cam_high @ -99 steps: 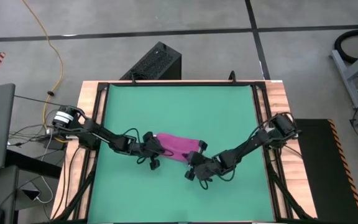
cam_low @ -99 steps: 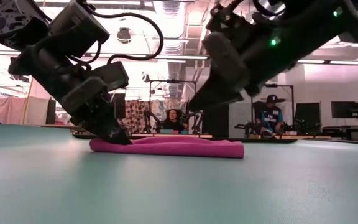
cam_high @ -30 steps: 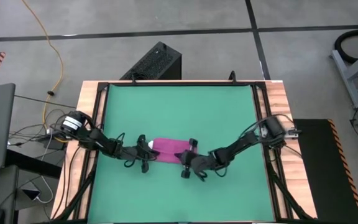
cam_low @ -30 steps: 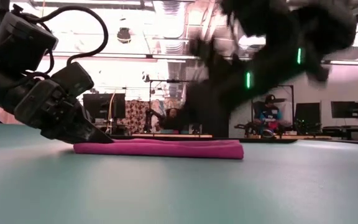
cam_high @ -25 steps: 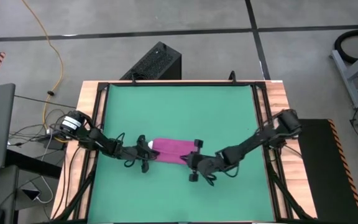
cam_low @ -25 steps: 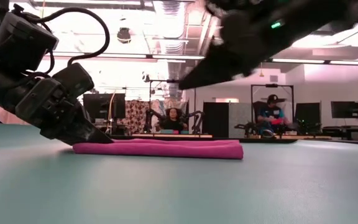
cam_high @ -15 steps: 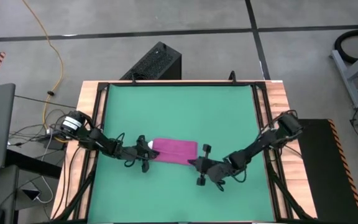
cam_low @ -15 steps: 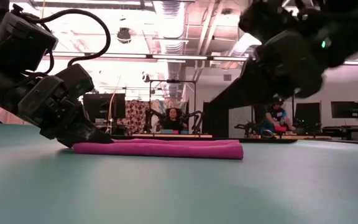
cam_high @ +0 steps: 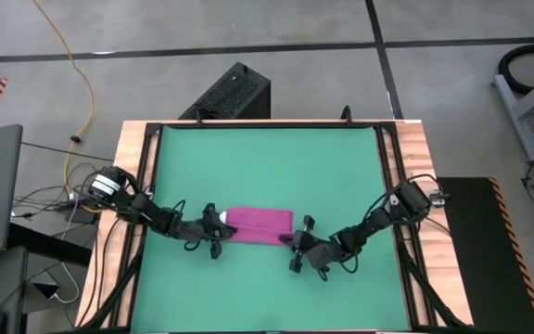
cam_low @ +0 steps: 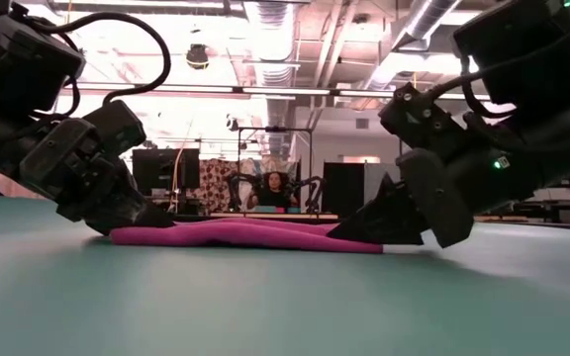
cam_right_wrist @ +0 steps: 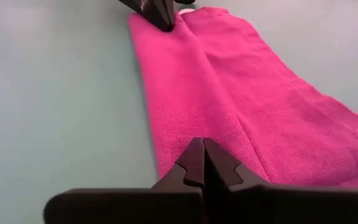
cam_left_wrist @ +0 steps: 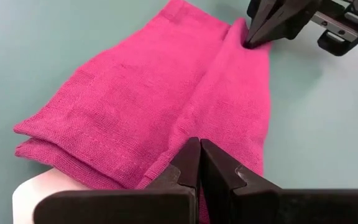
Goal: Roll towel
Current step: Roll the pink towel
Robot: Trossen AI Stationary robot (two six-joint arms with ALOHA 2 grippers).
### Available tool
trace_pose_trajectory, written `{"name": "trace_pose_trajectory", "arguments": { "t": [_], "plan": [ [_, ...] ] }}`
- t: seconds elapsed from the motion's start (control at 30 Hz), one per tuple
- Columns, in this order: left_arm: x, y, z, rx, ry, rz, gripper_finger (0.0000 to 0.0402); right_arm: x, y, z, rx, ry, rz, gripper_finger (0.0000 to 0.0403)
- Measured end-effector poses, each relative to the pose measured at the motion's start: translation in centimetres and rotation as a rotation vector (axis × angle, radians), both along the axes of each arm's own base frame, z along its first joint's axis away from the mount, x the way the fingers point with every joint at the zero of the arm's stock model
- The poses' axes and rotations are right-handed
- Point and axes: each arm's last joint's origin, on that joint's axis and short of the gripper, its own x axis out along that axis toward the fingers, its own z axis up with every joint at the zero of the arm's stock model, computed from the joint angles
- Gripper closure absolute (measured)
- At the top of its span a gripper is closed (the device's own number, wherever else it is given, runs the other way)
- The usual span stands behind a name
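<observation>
The magenta towel point(cam_high: 260, 225) lies folded into a flat strip on the green mat, and it also shows in the low view point(cam_low: 245, 235). Its white tag point(cam_high: 218, 215) is at the left end. My left gripper point(cam_high: 222, 233) is low at the towel's left end, shut on the towel. My right gripper point(cam_high: 292, 243) is low at the towel's right end, shut on the towel. Each wrist view shows the other gripper at the strip's far end. My left gripper pinches the towel's left end at its near edge point(cam_left_wrist: 185, 140) between its two shut fingers. It comes slanting down from the table's left. The towel lies flat on the mat; how many layers are held does not show. My right gripper pinches the towel's right end at its near corner point(cam_right_wrist: 194, 134) between its two shut fingers. It comes low and slanting from the table's right point(cam_low: 339, 233). The towel rests on the mat, and how many layers are held does not show.
The green mat point(cam_high: 267, 158) has bare room on the far and near sides of the towel. Wooden rails point(cam_high: 415, 167) border the table's left and right. A black box point(cam_high: 235, 93) stands beyond the far edge. People sit in the room behind point(cam_low: 277, 190).
My right gripper has come down to the mat at the towel's right end. The towel's right end now lies flatter. My left gripper has stayed at the left end.
</observation>
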Motion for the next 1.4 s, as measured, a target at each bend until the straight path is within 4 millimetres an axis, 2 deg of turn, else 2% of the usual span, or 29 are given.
{"name": "trace_pose_trajectory", "arguments": {
  "t": [0.07, 0.17, 0.23, 0.37, 0.43, 0.6, 0.7, 1.03, 1.4],
  "plan": [
    [0.0, -0.1, 0.0, -0.001, 0.002, -0.003, 0.0401, 0.1, 0.0, 0.5, -0.019, -0.023, -0.001, 0.0378],
    [0.0, -0.1, 0.0, -0.005, 0.008, -0.011, 0.0401, 0.1, 0.0, 2.3, -0.089, -0.023, 0.046, 0.0361],
    [-0.1, -0.1, -0.1, -0.006, 0.013, -0.016, 0.0401, 0.0, 0.0, 4.1, -0.133, -0.042, 0.071, 0.0348],
    [-0.1, -0.1, -0.1, -0.010, 0.017, -0.022, 0.0401, -0.3, 0.2, 8.9, -0.130, -0.159, 0.116, 0.0307],
    [-0.1, -0.1, -0.1, -0.010, 0.017, -0.022, 0.0401, -0.7, 0.4, 9.6, -0.128, -0.133, 0.168, 0.0274],
    [-0.1, -0.1, -0.1, -0.009, 0.017, -0.021, 0.0401, -1.2, 0.9, 8.7, -0.143, -0.057, 0.212, 0.0171],
    [-0.1, -0.1, -0.1, -0.008, 0.016, -0.021, 0.0401, -1.1, 0.9, 7.5, -0.166, -0.014, 0.218, 0.0132],
    [-0.1, -0.1, -0.1, -0.008, 0.014, -0.008, 0.0401, -0.4, 0.1, 3.3, -0.204, 0.103, 0.191, 0.0126],
    [-0.1, -0.1, -0.1, -0.011, 0.015, -0.008, 0.0401, -0.2, -1.2, -0.1, -0.158, 0.194, 0.100, 0.0127]
  ]
}}
